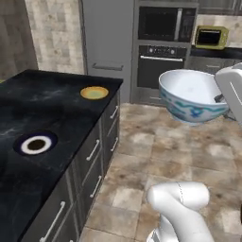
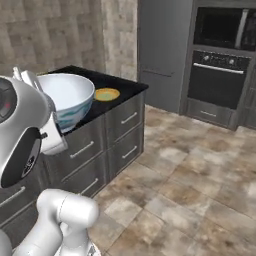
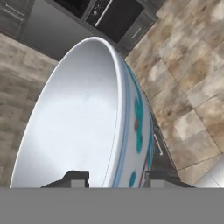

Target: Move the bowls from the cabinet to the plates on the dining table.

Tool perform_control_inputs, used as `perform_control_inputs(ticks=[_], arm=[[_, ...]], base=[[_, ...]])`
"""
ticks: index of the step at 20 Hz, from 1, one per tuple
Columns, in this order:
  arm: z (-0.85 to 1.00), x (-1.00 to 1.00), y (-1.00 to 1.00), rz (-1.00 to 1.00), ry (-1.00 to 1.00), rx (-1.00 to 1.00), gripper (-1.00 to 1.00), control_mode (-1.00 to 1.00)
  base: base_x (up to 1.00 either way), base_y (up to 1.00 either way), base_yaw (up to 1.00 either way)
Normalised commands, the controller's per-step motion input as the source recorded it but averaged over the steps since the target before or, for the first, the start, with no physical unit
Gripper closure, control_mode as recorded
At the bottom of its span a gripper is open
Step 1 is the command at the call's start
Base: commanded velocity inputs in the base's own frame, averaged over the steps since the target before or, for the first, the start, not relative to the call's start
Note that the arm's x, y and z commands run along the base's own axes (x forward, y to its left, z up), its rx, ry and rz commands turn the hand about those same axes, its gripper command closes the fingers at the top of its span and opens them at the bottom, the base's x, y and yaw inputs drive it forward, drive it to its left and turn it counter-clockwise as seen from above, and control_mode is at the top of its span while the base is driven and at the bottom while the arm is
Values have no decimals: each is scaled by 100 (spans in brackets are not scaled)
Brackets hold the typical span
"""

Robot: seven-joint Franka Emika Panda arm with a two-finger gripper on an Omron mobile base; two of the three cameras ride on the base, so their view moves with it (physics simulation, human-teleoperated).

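Open tiled floor [image 1: 156, 156] is lying below the pincer [image 3: 114, 178], the dining table [image 1: 56, 113] edge off to its side. Partly open, it is pinching the patterned bowl [image 1: 191, 97] rim, holding it aloft.

Glossy white rounded arm [image 1: 179, 203] segments, dark joint faces, small dark fingertips [image 3: 76, 178].

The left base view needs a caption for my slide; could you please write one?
The gripper carries a blue-patterned white bowl above the tiled floor, beside the black dining table with its orange plate.
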Motion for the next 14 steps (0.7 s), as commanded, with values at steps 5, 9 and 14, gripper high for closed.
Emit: perform_control_inputs(ticks=[5, 9, 14], arm=[[0, 0, 0, 0, 0, 0, 100, 100], [0, 0, 0, 0, 0, 0, 100, 100], [0, 0, 0, 0, 0, 0, 100, 100]], base=[[30, 0, 65], [15, -2, 62], [33, -27, 58]])
